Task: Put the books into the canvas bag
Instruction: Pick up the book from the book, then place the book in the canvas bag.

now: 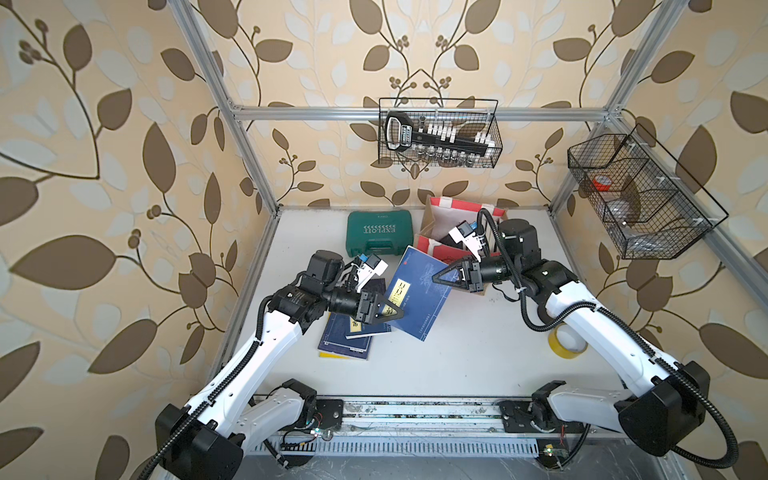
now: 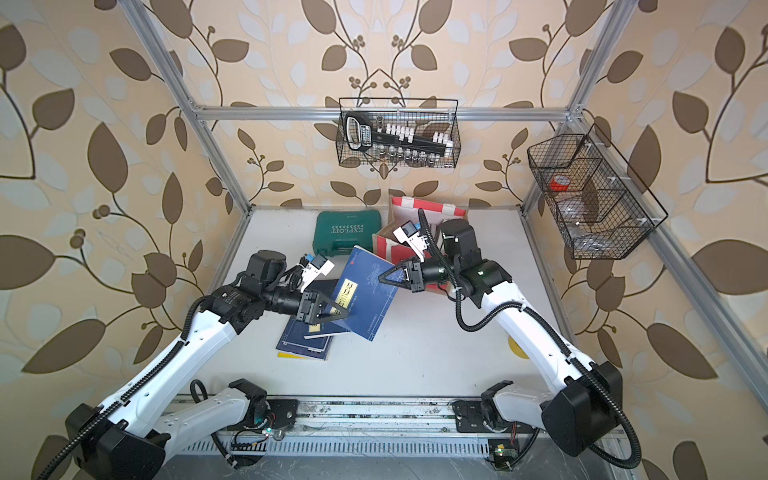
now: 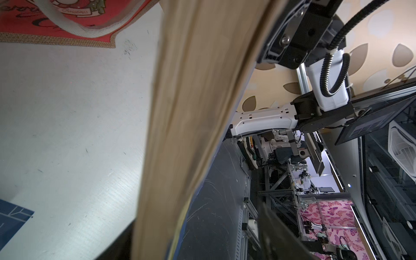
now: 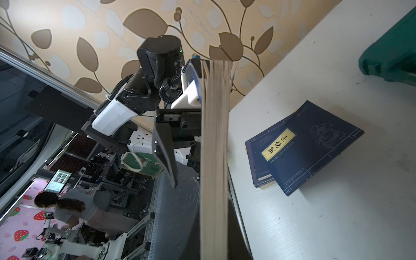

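Tabletop (image 1: 478, 353): right claw (image 1: 435, 277) level on book (image 1: 428, 309)

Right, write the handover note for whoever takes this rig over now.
Left gripper: open, jaws either side of the lower edge of the blue book.
Right gripper: shut on that book's upper edge, holding it tilted above the table.
Canvas bag: back of table, open-mouthed; contents mostly hidden.
Done: one book lifted.
Left: bag this book, then the stack of books by the left gripper.
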Tool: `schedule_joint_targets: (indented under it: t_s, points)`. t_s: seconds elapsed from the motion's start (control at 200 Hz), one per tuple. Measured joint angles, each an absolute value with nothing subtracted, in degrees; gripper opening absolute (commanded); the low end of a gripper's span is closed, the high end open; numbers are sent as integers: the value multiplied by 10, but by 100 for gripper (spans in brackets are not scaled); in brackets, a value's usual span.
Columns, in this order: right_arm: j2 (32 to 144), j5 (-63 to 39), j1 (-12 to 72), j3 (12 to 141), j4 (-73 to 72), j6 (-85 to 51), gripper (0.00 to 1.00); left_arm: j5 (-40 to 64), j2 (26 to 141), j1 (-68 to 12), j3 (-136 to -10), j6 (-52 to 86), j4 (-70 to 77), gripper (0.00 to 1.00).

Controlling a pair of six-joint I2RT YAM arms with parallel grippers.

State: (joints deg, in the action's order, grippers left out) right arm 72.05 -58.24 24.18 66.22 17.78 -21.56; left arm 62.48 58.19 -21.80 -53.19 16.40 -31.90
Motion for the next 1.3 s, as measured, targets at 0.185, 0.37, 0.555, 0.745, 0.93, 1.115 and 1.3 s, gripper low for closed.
schedule_joint_targets:
  t_s: [0.185, 0.37, 0.555, 0.745, 0.93, 1.115, 1.3]
  points:
    - [720, -512, 213, 721, 165, -231, 0, 565, 573, -218, -547, 154, -338, 99]
    - [714, -376, 175, 767, 148, -255, 0, 510, 565, -218, -554, 149, -358, 99]
    - [696, -198, 173, 774, 147, -264, 0, 488, 565, -217, -554, 149, -362, 99]
    - [683, -56, 173, 772, 131, -263, 0, 481, 568, -216, -554, 149, -362, 99]
    - [681, 10, 172, 755, 109, -260, 0, 479, 572, -213, -554, 149, -362, 99]
    - [687, 48, 173, 724, 96, -259, 0, 479, 574, -205, -554, 150, -362, 99]
    - [710, 79, 194, 707, 75, -259, 0, 480, 577, -201, -554, 150, -362, 99]
